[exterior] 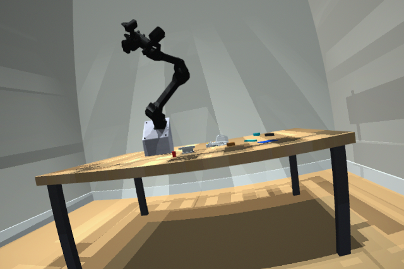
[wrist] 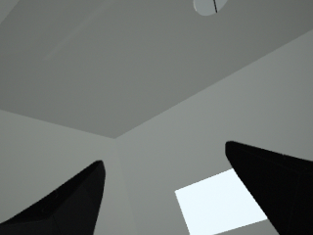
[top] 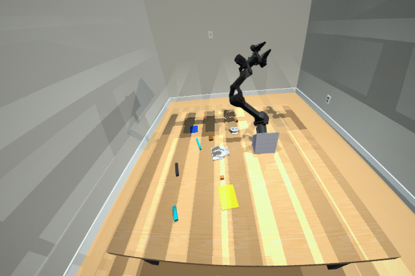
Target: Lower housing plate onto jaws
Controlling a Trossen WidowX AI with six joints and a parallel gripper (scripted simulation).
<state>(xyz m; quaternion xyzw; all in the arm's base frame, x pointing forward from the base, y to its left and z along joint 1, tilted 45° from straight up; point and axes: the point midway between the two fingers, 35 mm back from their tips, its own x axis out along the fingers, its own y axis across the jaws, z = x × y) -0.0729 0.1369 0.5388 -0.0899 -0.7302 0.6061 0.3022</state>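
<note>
My gripper (top: 267, 46) (exterior: 123, 33) (wrist: 165, 157) is open and empty, raised high above the table and facing away from the parts, with its fingers wide apart in the wrist view. A pale grey and white flat assembly (top: 218, 153) (exterior: 212, 144) lies on the table. A rounded pale piece (exterior: 221, 137) stands up at it in the exterior view. A small grey part (top: 233, 132) (exterior: 187, 149) lies separately, nearer the arm's base. The views are too small to tell which is the housing plate, or to show the jaws, pins and stubs.
The arm's base block (top: 265, 143) (exterior: 158, 146) stands beside the parts. Around them are an orange-brown block (top: 211, 138) (exterior: 230, 144), a red piece (top: 237, 120) (exterior: 173, 154), a blue sheet (top: 194, 129), a yellow sheet (top: 228, 197), a black bar (top: 176, 169) and cyan bars.
</note>
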